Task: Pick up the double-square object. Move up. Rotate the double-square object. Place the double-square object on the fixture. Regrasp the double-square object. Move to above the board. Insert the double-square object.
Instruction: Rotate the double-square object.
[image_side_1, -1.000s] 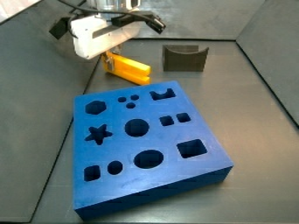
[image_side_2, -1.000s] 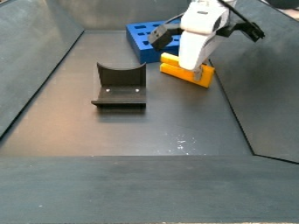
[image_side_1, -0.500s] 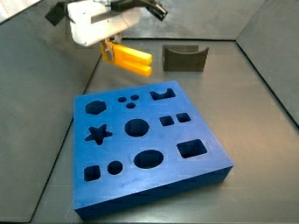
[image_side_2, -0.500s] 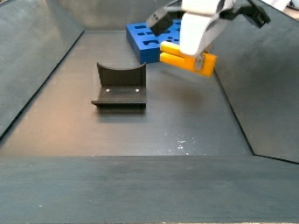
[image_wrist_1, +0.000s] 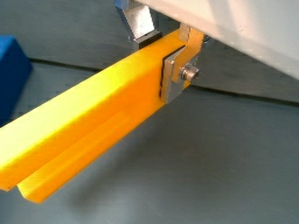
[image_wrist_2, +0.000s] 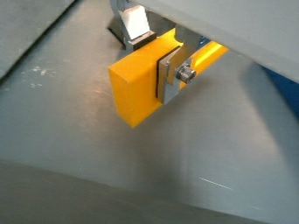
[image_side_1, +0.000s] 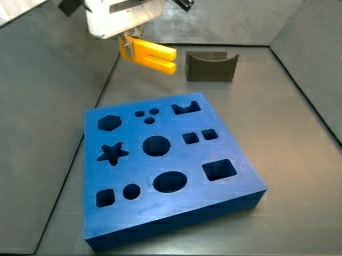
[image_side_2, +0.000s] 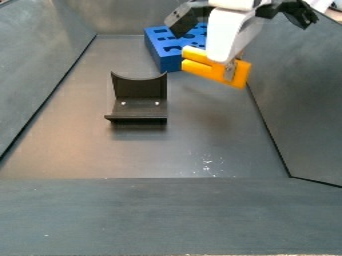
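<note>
So the pick looks done: the gripper (image_side_2: 222, 62) is holding the block (image_side_2: 217, 70) up in the air, well clear of the floor, off to the side of the board (image_side_1: 167, 165) and not over it. The jaws are clamped on the block's flat sides near one end; in a wrist view one silver finger (image_wrist_1: 176, 68) is pressing right against the yellow face. I'd say it's sitting in the move-up part, so the rotate, the drop on the fixture (image_side_2: 136, 98), the regrasp, the trip to the board and the insert are all still to do. The fixture is standing empty.

Orientation: the block's long axis is lying roughly level, maybe tipping down a little at the far end in a side view (image_side_1: 150, 57). In a wrist view the slotted end is pointing away from the fingers.
</note>
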